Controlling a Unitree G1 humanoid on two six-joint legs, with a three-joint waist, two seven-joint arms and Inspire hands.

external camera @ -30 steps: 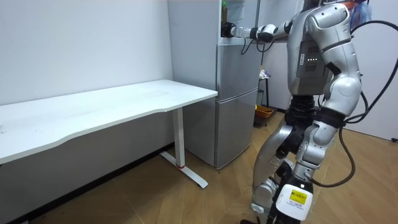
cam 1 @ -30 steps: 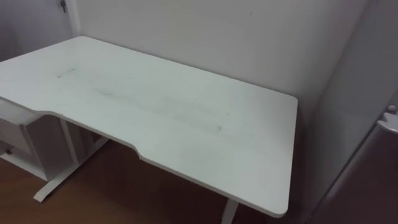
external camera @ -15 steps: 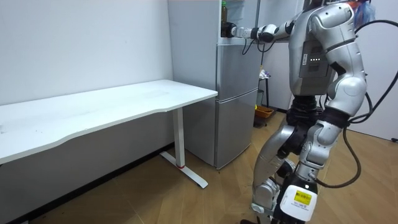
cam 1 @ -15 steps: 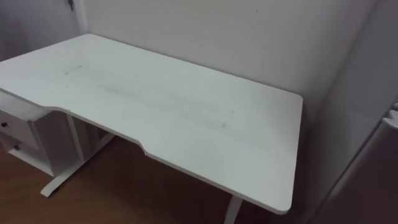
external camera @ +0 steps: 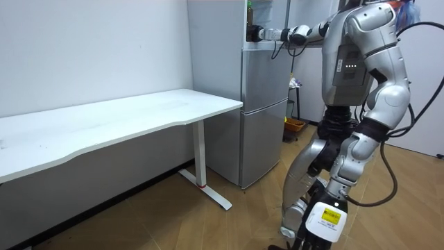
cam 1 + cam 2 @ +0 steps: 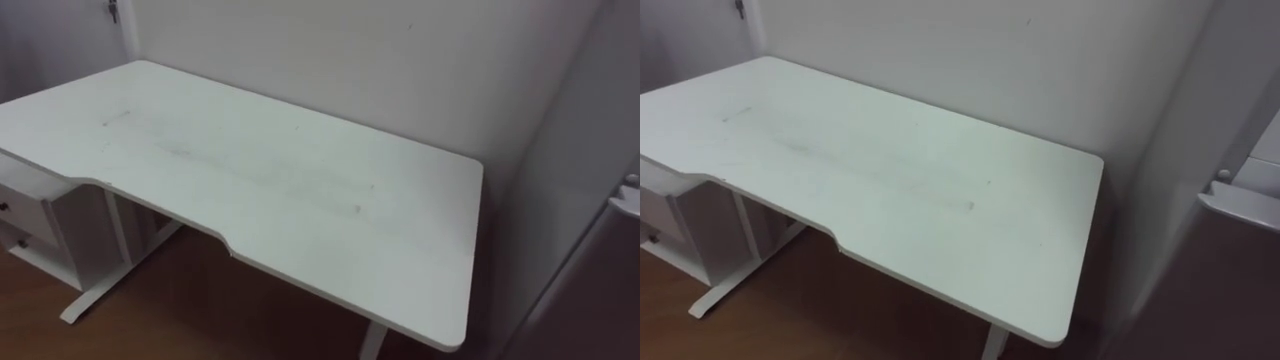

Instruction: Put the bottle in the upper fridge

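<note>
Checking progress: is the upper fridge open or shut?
Open: in the room view the upper fridge shows its pale inside, and the robot's hand reaches to it.

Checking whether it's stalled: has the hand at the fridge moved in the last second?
No. In the room view the hand stays put at the upper fridge.
</note>
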